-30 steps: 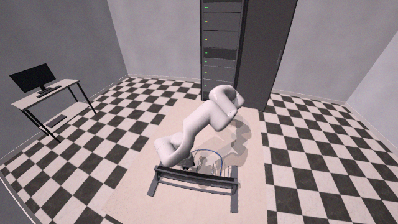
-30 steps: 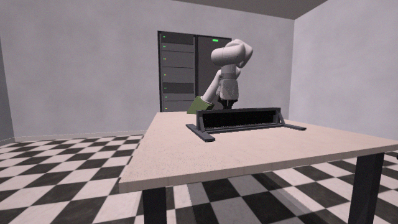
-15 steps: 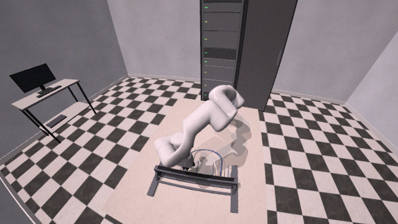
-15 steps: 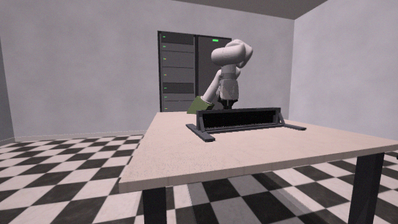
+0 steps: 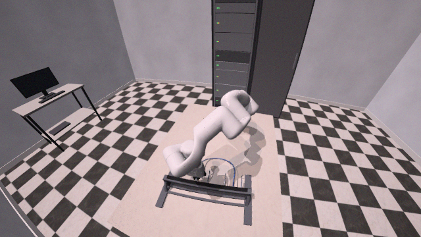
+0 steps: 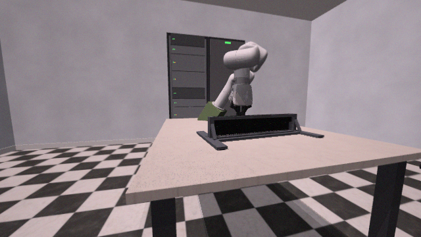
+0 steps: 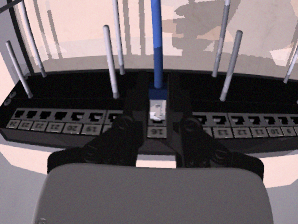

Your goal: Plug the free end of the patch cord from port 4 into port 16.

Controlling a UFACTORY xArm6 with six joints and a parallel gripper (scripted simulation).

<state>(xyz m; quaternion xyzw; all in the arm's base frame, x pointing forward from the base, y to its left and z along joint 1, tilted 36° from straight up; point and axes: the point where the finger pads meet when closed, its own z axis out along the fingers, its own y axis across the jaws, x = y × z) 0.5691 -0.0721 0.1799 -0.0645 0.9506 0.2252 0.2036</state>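
Checkered black-and-white floor point(image 5: 312, 164) and grey walls surround a pale pink worktop point(image 5: 197, 214); a dark server cabinet point(image 5: 283, 56) stands at the back, and a small desk point(image 5: 33, 105) w/ a monitor point(image 5: 34, 81) stands at one side.

On the worktop sits the rack point(image 5: 161, 197), a dark grey frame w/ two long feet and a black panel. In wrist view, its row of ports point(image 7: 60, 123) shows as small dark squares w/ pale plates, marked with numbers.

The patch cord point(image 7: 154, 23) is a thin blue cable; from above it arcs over the rack's far side. Its free end is a small pale grey plug point(image 7: 157, 110), right at the port row near the panel's middle.

The pincer point(image 7: 157, 137) is pinching this plug, dark fingers close on both sides. The white arm point(image 5: 214, 125) bends down to it.
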